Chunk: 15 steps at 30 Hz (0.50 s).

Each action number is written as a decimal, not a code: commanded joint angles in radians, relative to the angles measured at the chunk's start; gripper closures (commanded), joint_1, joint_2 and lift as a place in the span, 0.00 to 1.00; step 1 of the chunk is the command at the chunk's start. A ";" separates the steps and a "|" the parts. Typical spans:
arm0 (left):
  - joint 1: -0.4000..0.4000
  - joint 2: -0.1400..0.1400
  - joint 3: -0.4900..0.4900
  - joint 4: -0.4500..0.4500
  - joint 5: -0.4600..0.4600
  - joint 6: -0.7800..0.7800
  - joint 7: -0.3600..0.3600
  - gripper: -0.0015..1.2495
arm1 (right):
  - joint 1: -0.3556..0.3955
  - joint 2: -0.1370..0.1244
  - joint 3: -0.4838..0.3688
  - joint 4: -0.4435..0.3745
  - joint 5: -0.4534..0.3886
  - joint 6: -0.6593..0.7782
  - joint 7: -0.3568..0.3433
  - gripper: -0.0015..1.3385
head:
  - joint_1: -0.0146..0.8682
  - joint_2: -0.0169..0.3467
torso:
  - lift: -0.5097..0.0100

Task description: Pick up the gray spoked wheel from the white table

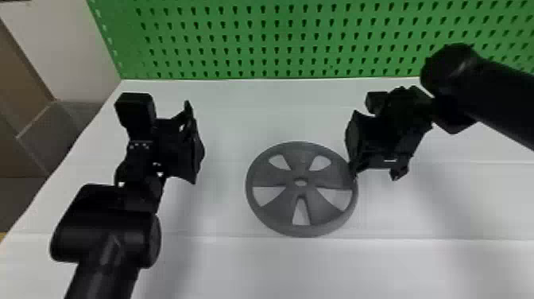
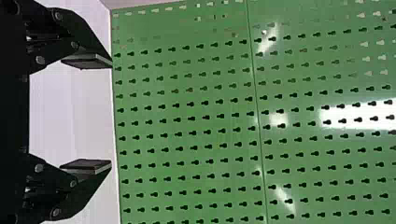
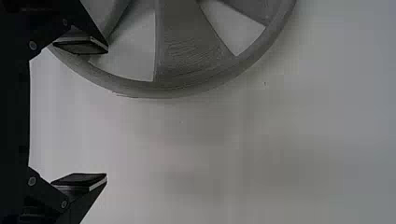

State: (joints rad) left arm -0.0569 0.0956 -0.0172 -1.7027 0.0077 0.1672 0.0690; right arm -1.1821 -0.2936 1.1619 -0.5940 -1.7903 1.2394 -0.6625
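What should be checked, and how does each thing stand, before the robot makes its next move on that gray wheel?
1. Gray wheel lying flat on the white table: ok.
2. Right gripper open: ok, its two fingers are well apart.
3. Wheel's rim between those fingers, as the right wrist view looks at it: ok, one over the wheel, the other beyond its edge.
4. Right gripper low enough to grasp the rim: cannot tell.
5. Wheel firmly held, ready to lift: not ok, the fingers are not closed on it.
6. Left gripper away from the wheel: ok, off to its left.
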 commanded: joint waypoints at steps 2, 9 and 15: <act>-0.003 0.001 -0.001 0.000 -0.002 -0.001 0.002 0.39 | 0.013 0.016 -0.056 0.054 -0.178 -0.006 -0.155 0.23 | 0.90 0.32 | 0.84; -0.003 0.001 -0.003 0.000 -0.003 0.000 0.003 0.39 | 0.032 0.037 -0.087 0.072 -0.221 -0.046 -0.206 0.23 | 0.90 0.32 | 0.84; -0.003 0.003 -0.006 0.000 -0.006 0.000 0.006 0.39 | 0.039 0.048 -0.067 0.072 -0.274 -0.095 -0.253 0.23 | 0.90 0.32 | 0.84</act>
State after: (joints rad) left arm -0.0599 0.0967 -0.0208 -1.7027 0.0034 0.1671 0.0736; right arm -1.1465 -0.2515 1.0770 -0.5219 -2.0255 1.1775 -0.8929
